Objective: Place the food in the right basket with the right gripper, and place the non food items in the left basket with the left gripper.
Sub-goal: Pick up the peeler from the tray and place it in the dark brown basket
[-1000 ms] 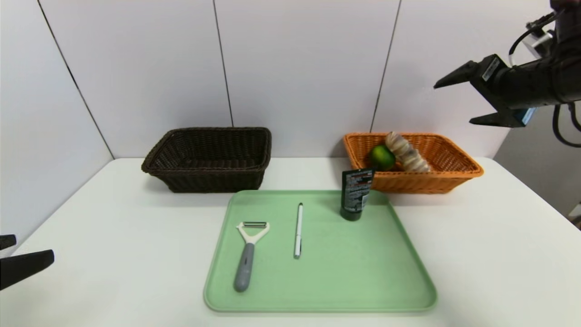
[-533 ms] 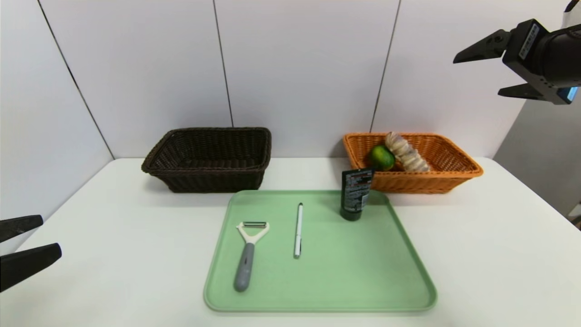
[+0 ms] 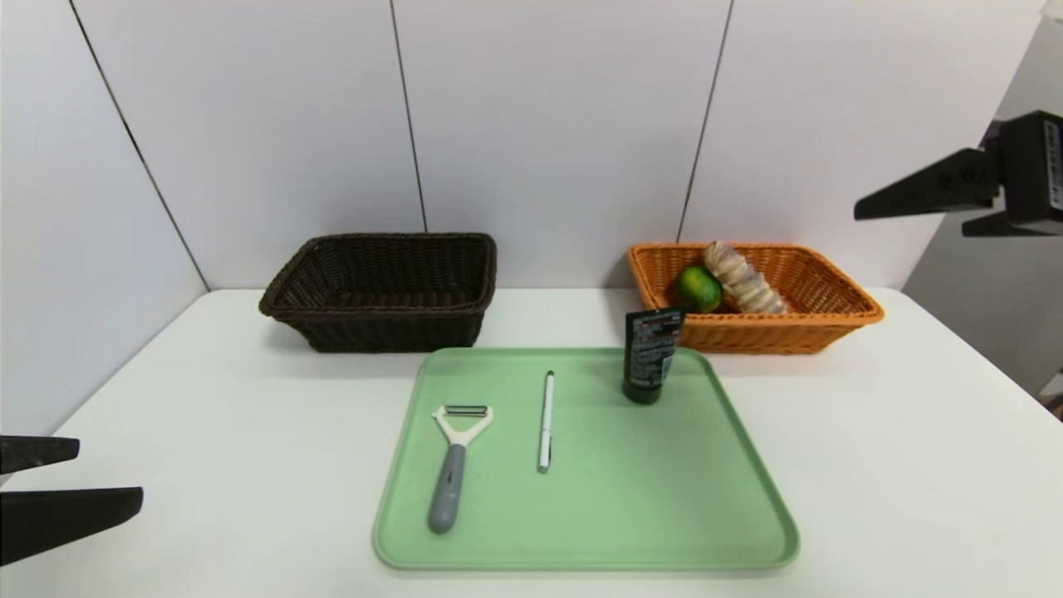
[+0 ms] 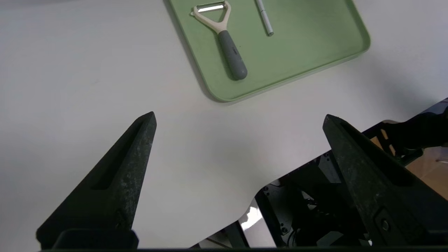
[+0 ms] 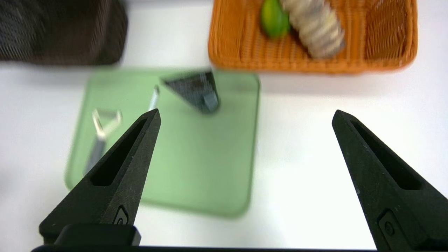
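Head view. The orange wicker basket (image 3: 772, 334) stands past the far right corner of the green tray (image 3: 664, 531) and holds the food: a green citrus fruit (image 3: 698, 288) beside a string of garlic bulbs, which leans toward the basket's far wall. The food's share of the sorting is thus judged complete. The dark brown basket (image 3: 390, 330), beyond the tray's far left corner, appears to hold nothing and presumably awaits the non-food items. Of these, the peeler (image 3: 448, 486) lies near the tray's left edge, its grey handle toward the near edge; the white pen (image 3: 546, 423) lies between it and the black tube (image 3: 652, 353), which stands on its cap near the far edge. That upright stance probably eases a side grasp but invites tipping. The right gripper (image 3: 909, 220) hangs above and to the right of the orange basket, a position that leaves the tray accessible.

Left wrist view. The left gripper (image 4: 239, 113) is over the bench (image 4: 87, 87), outside the tray's near left corner, with its fingers spread wide and nothing between them. The peeler handle is nearest to it and seems a likely first target; its thickness should offer a surer hold than the slim pen.

Right wrist view. The right gripper's fingers are likewise wide apart and grip nothing, consistent with food already deposited.
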Robot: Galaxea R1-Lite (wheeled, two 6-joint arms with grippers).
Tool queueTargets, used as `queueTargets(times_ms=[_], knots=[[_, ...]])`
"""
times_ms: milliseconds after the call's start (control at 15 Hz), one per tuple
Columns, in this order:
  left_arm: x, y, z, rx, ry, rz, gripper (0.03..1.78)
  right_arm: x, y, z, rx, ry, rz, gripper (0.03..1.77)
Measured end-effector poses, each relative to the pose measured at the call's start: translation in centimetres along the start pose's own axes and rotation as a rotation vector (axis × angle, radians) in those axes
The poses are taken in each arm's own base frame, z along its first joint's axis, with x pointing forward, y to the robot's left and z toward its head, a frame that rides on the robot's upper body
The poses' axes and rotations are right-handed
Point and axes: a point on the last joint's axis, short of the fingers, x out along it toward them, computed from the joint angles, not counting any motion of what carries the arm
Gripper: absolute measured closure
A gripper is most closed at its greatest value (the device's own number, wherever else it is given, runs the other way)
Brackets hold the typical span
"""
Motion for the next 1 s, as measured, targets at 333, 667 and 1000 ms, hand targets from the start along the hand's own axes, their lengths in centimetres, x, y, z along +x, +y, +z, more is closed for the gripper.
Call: queueTargets(times_ms=[333,667,1000], knots=[[3.1,-0.5,1.5,0.058,0.097,0.004,0.12,-2.0,-0.4,-3.2,-0.061,0.254,-0.001,0.1],[5.9,-1.4,2.7,0.087,0.189,-0.011,0.12,-2.9,-0.5,-4.5,-0.155,0.29,0.007,0.1],[10.3,-3.1,4.2,0.079,0.269,0.115,0.12,-3.4,-1.9,-6.9,-0.14,0.268,-0.077,0.1]])
